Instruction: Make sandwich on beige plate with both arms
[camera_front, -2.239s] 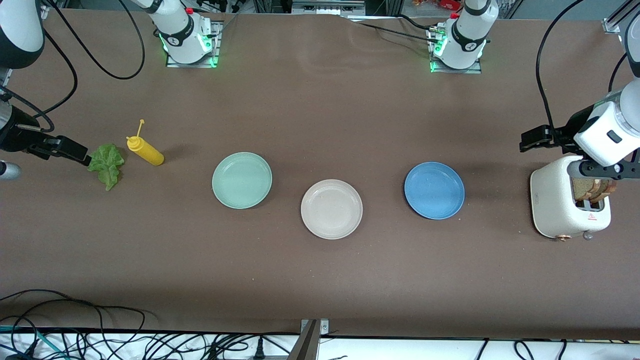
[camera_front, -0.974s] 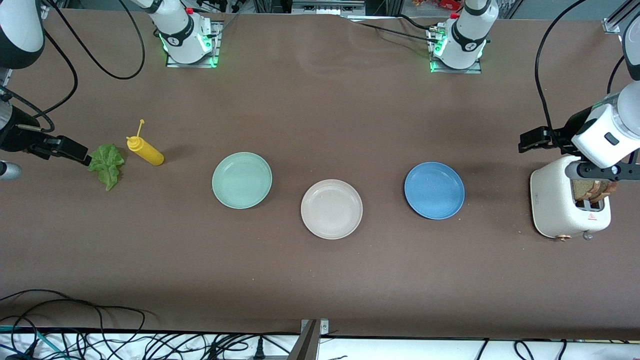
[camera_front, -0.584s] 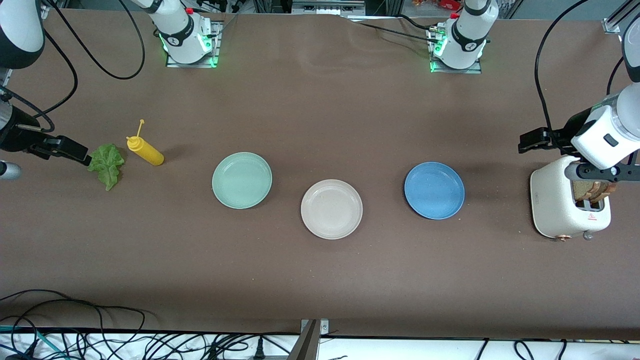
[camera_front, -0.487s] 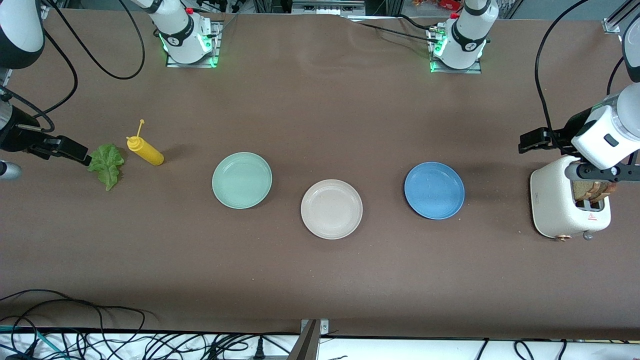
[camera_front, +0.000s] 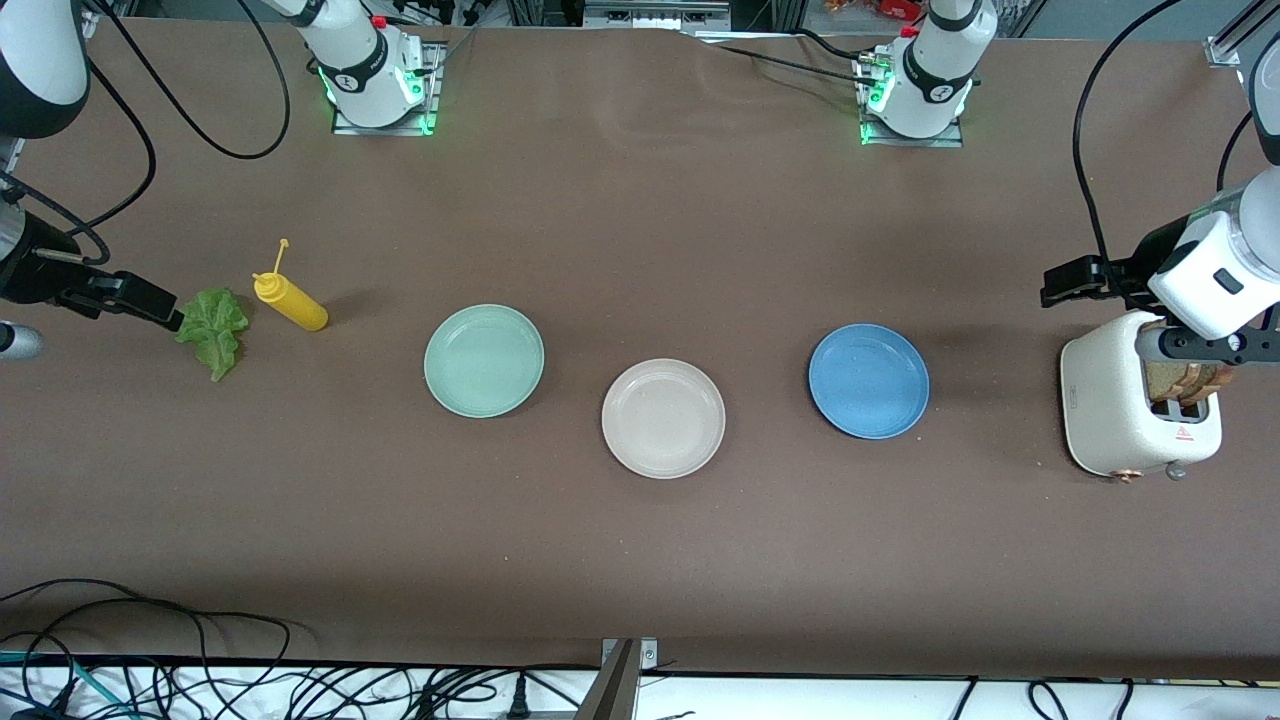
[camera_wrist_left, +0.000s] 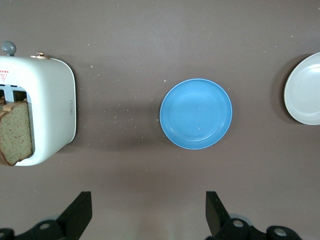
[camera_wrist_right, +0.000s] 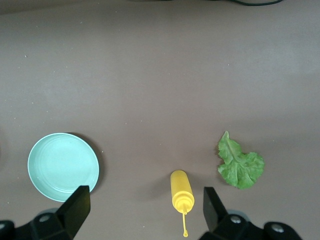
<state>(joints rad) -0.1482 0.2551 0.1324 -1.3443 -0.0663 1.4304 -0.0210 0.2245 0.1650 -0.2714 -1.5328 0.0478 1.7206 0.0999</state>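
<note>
Beige plate (camera_front: 663, 418) empty, mid-surface, nearer the front camera than its two neighbours: green plate (camera_front: 484, 360) toward the right arm's end, blue plate (camera_front: 868, 380) toward the left arm's end, none touching. Bread slices (camera_wrist_left: 15, 132) upright in the slots of the white toaster (camera_front: 1112, 408) at the left arm's end of the surface. Lettuce leaf (camera_front: 213, 328) flat on the surface at the right arm's end, just beside a yellow squeeze bottle (camera_front: 291, 303) standing upright, the bottle between leaf and green plate.

Left claw (camera_wrist_left: 148, 215) spread wide and holding nothing, up in the air over bare surface between toaster and blue plate, wrist bent so the camera looks straight down. Left arm's white wrist above the toaster in the front view.

Right claw (camera_wrist_right: 146, 210) likewise wide and empty, hanging over the surface by the bottle and green plate, pointing downward, forearm reaching in from the surface's edge beside the leaf.
</note>
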